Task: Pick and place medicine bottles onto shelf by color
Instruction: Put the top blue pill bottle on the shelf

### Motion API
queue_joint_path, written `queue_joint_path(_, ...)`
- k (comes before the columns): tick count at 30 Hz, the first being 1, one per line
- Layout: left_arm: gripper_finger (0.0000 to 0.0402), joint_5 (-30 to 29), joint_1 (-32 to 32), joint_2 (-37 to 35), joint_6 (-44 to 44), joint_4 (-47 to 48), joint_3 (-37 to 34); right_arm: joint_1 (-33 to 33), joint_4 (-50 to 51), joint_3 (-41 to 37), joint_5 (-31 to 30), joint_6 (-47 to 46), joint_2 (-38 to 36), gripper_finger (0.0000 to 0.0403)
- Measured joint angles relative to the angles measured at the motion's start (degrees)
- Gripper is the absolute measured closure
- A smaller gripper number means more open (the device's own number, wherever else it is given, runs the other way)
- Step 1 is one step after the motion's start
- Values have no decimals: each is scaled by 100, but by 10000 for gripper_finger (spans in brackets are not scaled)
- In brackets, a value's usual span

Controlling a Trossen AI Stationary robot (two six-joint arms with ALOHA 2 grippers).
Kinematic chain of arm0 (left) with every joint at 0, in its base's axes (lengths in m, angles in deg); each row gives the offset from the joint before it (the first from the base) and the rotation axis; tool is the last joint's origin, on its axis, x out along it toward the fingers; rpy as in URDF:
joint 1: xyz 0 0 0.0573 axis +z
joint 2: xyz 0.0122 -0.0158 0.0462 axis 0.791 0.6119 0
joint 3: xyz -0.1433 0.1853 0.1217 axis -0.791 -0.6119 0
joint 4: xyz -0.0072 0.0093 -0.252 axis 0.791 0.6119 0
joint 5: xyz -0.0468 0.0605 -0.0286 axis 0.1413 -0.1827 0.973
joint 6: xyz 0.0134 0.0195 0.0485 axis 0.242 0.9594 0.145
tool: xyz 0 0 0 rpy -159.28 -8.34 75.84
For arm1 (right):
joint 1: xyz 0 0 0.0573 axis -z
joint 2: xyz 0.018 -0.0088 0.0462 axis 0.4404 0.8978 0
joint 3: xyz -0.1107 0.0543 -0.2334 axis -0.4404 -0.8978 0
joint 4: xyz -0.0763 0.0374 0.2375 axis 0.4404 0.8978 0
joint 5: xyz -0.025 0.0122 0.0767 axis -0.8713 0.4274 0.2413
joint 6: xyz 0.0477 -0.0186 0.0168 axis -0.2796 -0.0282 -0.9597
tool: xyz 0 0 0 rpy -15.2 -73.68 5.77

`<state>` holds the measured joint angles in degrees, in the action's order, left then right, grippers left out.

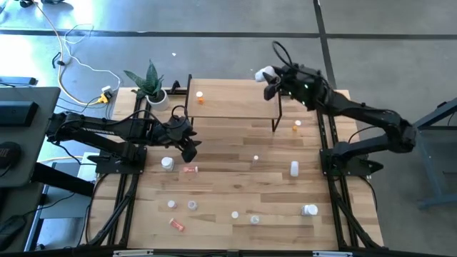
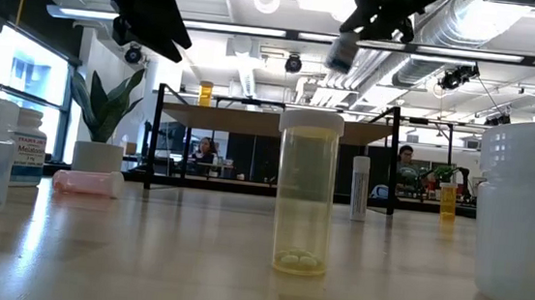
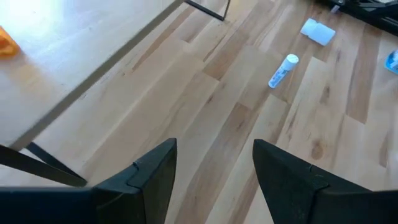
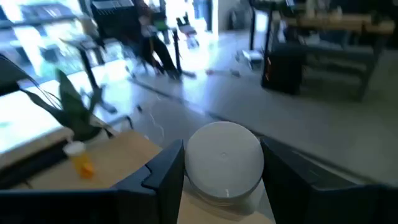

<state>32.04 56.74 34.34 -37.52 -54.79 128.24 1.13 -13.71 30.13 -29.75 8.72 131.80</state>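
My right gripper (image 1: 270, 80) is shut on a white medicine bottle (image 4: 224, 158), held high over the right end of the shelf (image 1: 232, 103), a light-wood board on black legs. One orange bottle (image 1: 199, 95) stands on the shelf's left part. My left gripper (image 3: 214, 168) hangs open above the table, near the shelf's left front leg, with nothing between its fingers. Several small bottles stand or lie on the tabletop, among them a white one (image 1: 167, 163), a pink one (image 1: 190, 169) and an orange one (image 1: 297, 126). My right gripper pinches the white bottle between its two fingers, one on each side of its body just below the round white cap (image 4: 224, 149). The fingers come nearly level from the table's right side. The bottle (image 2: 342, 50) is tilted and lifted clear, above the shelf.
A potted plant (image 1: 151, 82) stands at the shelf's far left corner. A clear vial (image 2: 306, 192) with pills and a big white jar (image 2: 529, 217) stand close to the near edge. A vial (image 3: 283, 70) stands ahead of my left gripper. Bare planks show under the shelf.
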Motion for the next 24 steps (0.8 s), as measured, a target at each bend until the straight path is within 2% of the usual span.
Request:
queue_joint_path(3, 202, -129, 0, 0, 50, 10, 0, 170, 629, 358, -11, -351, 263, 238)
queue_joint_path(7, 202, -174, 0, 0, 51, 22, 0, 289, 1108, 459, -5, -754, 606, 237)
queue_joint_path(15, 202, -172, 0, 0, 51, 109, 0, 315, 1333, 476, -28, -864, 1137, 237)
queue_joint_path(24, 202, -172, 0, 0, 50, 109, 0, 451, 1572, 476, -137, -1094, 1409, 237)
